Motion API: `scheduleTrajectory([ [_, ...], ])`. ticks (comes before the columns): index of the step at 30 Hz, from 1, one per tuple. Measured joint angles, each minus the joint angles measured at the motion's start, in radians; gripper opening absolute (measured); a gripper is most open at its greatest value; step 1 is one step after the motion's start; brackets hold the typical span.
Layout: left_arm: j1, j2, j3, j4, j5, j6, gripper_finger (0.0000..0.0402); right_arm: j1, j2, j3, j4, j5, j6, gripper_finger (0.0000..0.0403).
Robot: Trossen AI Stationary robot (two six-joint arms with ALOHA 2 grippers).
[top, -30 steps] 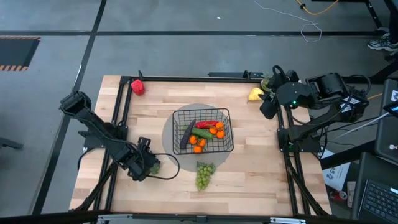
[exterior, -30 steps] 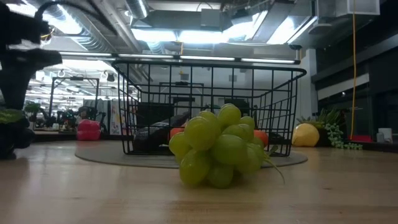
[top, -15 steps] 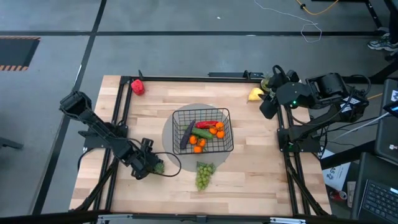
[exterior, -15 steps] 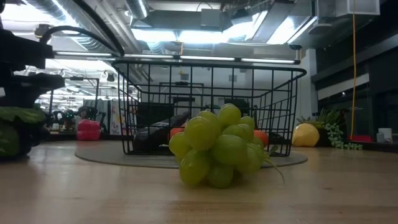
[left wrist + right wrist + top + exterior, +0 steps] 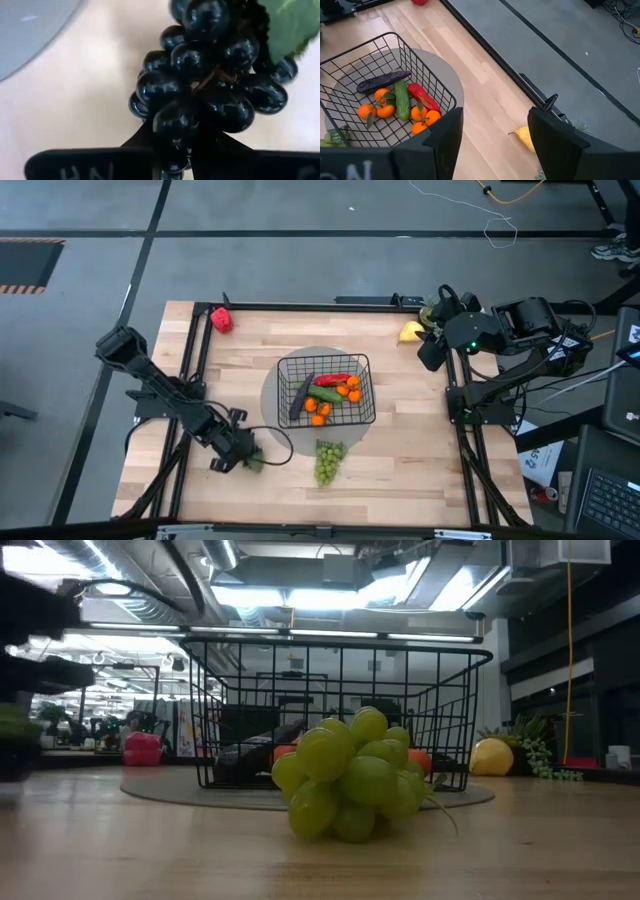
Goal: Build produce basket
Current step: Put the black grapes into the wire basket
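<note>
- Bench [image 5: 400,480]: light wood slat top, black frame rails along its edges, grey floor beyond.
- Low view looks into a workshop with ceiling strip lights.
- Black wire-mesh rectangular basket [image 5: 327,390] sits mid-bench on a grey round mat [image 5: 272,395]; inside are oranges [image 5: 376,106], a green cucumber [image 5: 401,100], a red chili [image 5: 422,97] and a purple eggplant [image 5: 383,81].
- Green grape bunch [image 5: 327,461] lies just beside the basket's near edge.
- Left end effector [image 5: 243,455] is low at the near-left bench area, clenched on a dark purple grape bunch [image 5: 210,90].
- Right end effector [image 5: 432,350] hangs over the far-right edge, fingers apart, holding nothing.
- Yellow pear [image 5: 411,332] is near it; red pepper [image 5: 221,319] is at the far-left corner.
- Bare wood is open near-right.
</note>
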Motion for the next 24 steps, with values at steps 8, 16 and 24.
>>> scheduleTrajectory([
  [8, 0.000, -0.054, 0.195, -0.070, -0.011, 0.007, 0.0033, 0.000, 0.000, 0.000, 0.000, 0.000, -0.002, 0.0222],
  [16, 0.004, -0.118, 0.425, -0.169, -0.256, 0.128, 0.0032, 0.000, 0.000, 0.000, 0.000, 0.001, -0.033, 0.0222],
  [24, 0.111, -0.129, 0.566, -0.074, -0.553, 0.394, 0.0034, 0.000, 0.000, 0.000, 0.000, 0.001, -0.061, 0.0222],
])
